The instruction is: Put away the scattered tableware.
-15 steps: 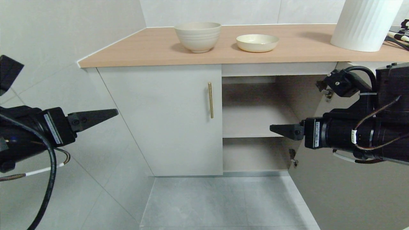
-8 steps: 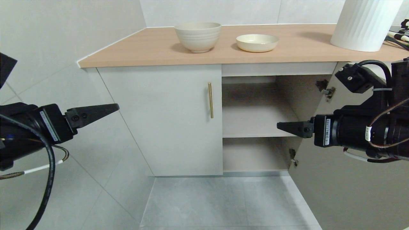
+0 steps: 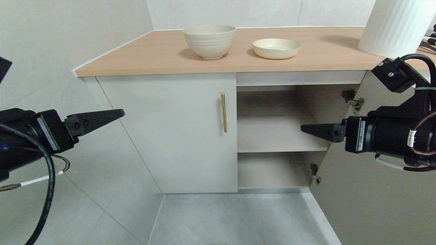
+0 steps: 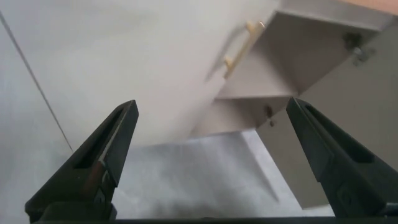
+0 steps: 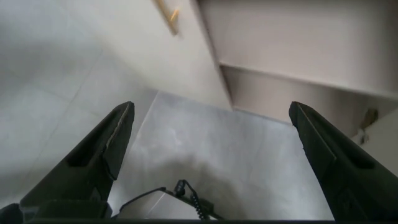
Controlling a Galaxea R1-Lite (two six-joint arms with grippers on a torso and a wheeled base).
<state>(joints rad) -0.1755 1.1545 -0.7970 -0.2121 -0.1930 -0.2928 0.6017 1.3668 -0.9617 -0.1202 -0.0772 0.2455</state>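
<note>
A deep cream bowl (image 3: 209, 41) and a shallow cream dish (image 3: 276, 48) stand side by side on the wooden countertop (image 3: 153, 59). Below them the cabinet's right half is open, showing a middle shelf (image 3: 272, 136) and a bottom shelf (image 3: 269, 170), both bare. My left gripper (image 3: 117, 114) hangs well left of the cabinet at door height, open (image 4: 211, 102) and holding nothing. My right gripper (image 3: 306, 128) sits in front of the open compartment's right side at middle-shelf height, also open (image 5: 211, 106) and holding nothing.
The left cabinet door (image 3: 170, 129) is closed, with a brass handle (image 3: 223, 112). The right door (image 3: 368, 190) is swung open beneath my right arm. A tall white ribbed container (image 3: 395, 27) stands at the counter's right end. A tiled wall runs along the left.
My right gripper has drawn back to the right, but is still in front of the open compartment. The head view has shifted slightly. My left gripper has barely moved.
</note>
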